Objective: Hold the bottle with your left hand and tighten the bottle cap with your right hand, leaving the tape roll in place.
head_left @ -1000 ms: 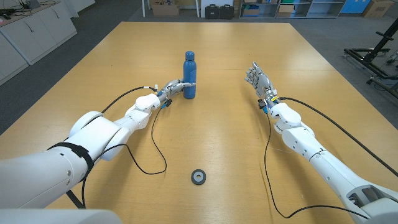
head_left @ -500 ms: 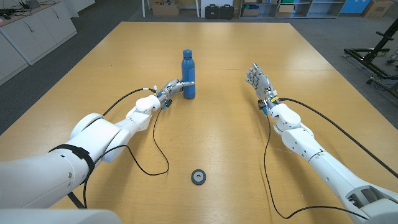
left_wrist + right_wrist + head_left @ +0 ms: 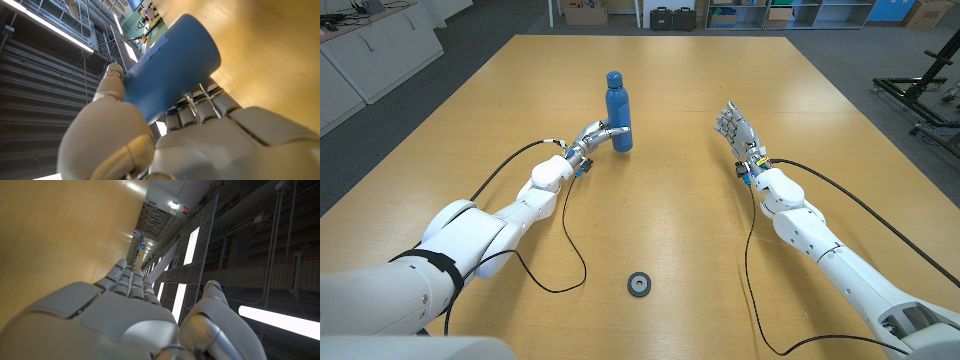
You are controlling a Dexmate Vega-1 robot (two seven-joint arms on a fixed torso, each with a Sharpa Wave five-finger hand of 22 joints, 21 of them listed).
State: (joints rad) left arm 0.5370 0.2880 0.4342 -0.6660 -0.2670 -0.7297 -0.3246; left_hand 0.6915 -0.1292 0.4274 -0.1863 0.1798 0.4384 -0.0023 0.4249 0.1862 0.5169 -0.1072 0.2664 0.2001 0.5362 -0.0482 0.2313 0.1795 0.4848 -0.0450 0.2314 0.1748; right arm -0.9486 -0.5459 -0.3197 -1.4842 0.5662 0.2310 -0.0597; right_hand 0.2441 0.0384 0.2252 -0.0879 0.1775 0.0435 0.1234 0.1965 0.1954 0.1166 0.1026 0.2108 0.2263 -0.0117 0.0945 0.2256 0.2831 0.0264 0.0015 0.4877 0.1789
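Note:
A blue bottle (image 3: 618, 110) with a blue cap (image 3: 614, 77) leans to the left left of the table's centre. My left hand (image 3: 599, 137) grips its lower body from the near-left side. In the left wrist view the fingers (image 3: 197, 107) and thumb wrap the blue bottle (image 3: 172, 67). My right hand (image 3: 737, 130) stands open on the right, fingers stretched up and holding nothing, well apart from the bottle. In the right wrist view the right hand (image 3: 120, 315) reaches along the table with straight fingers. A small dark tape roll (image 3: 639, 284) lies flat near the table's front edge.
The wooden table (image 3: 670, 210) stretches wide between the two arms. Black cables (image 3: 570, 240) trail from both wrists over the tabletop. Cabinets stand at the far left, boxes and cases along the back wall, and a black stand at the far right.
My left hand has carried the bottle a little farther back and to the left. The right hand and the tape roll have not moved.

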